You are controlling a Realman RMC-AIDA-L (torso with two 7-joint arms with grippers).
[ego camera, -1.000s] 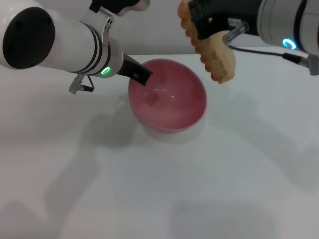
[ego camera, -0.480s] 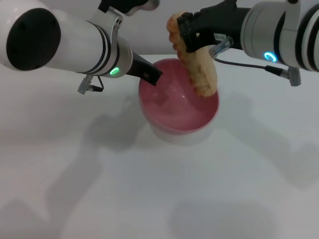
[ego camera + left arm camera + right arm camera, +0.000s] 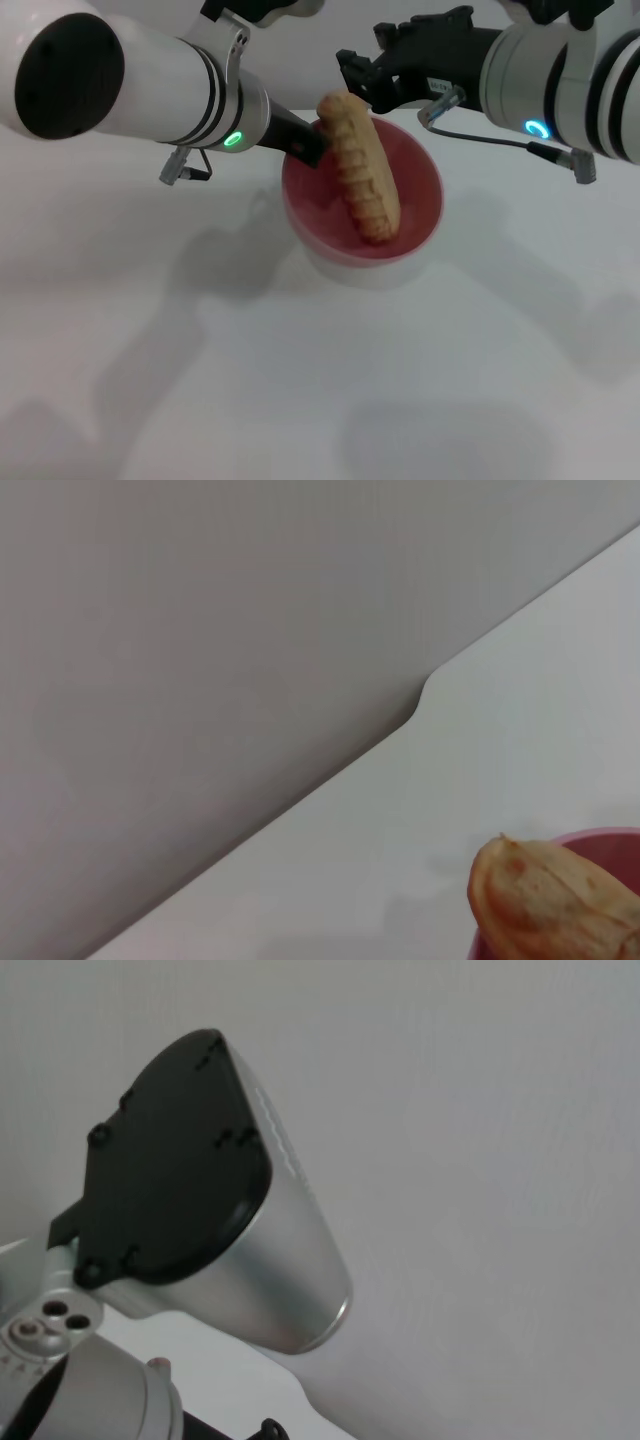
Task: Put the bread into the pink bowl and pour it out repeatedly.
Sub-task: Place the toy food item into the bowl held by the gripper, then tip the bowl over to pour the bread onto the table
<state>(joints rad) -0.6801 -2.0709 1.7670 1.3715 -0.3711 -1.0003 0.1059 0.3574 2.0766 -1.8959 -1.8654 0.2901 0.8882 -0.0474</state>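
The bread lies orange ridged top up inside the pink bowl, slanting from the far left rim down toward the near side. My left gripper is shut on the bowl's left rim. Just above the bowl's far rim hovers my right gripper, open and empty, a short gap away from the loaf's upper end. In the left wrist view one rounded end of the bread shows above a strip of the pink bowl's rim.
The bowl stands on a white table with a grey wall behind it. The table's far edge with a notch shows in the left wrist view. A silver and black arm link shows in the left half of the right wrist view.
The right gripper carried the bread left and down over the bowl, then let it go. The loaf now lies in the bowl. The bowl and left gripper shifted slightly right.
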